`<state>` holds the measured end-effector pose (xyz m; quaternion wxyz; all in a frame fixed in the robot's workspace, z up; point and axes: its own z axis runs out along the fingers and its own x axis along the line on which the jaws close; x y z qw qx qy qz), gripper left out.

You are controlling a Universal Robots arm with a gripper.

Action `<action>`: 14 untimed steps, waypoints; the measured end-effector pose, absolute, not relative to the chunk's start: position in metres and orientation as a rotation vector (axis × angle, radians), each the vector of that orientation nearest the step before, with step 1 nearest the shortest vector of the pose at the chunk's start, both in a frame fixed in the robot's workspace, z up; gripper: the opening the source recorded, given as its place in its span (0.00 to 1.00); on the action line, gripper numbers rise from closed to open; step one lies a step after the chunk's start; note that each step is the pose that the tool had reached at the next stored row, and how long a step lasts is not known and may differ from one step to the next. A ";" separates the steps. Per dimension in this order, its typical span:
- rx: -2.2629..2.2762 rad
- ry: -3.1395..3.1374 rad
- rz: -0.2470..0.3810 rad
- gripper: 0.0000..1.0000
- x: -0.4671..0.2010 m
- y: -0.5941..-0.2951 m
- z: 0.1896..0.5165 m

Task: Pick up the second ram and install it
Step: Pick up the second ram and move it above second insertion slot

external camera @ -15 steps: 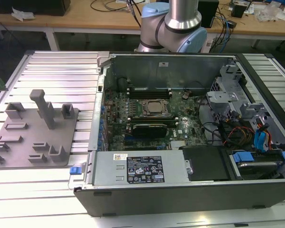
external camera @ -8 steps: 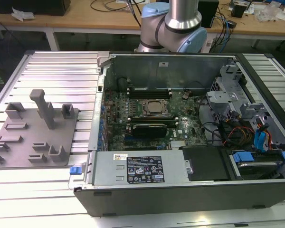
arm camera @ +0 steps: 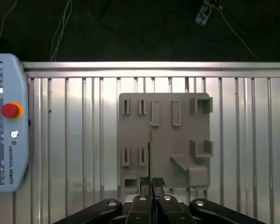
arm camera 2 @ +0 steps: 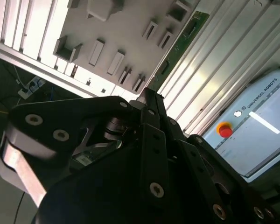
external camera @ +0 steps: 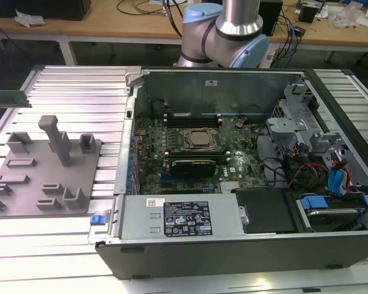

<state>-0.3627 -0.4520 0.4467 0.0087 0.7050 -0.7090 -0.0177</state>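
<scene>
One gripper [arm camera: 151, 181], fingers pressed together and clamped on the one second ram [arm camera: 150, 144], seen edge-on as a thin line between the tips. In the second wrist view the green stick [arm camera 2: 184, 39] sticks out past the fingertip [arm camera 2: 148, 95], above the ribbed table. Exterior view: ram [external camera: 9, 98] at the exterior view's far left, above the ribbed table [external camera: 67, 86], well apart from the one open computer case [external camera: 233, 245]. One gray fixture plate [external camera: 43, 177] near it. One silver CPU [external camera: 200, 139] inside the case. One teach pendant [arm camera: 7, 121] lying on the table.
</scene>
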 end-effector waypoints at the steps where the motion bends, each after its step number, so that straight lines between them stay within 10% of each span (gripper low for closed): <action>1: 2.203 -2.215 -0.055 0.09 -0.357 -0.452 0.447; 14: 2.202 -2.214 -0.057 0.09 -0.289 -0.452 0.447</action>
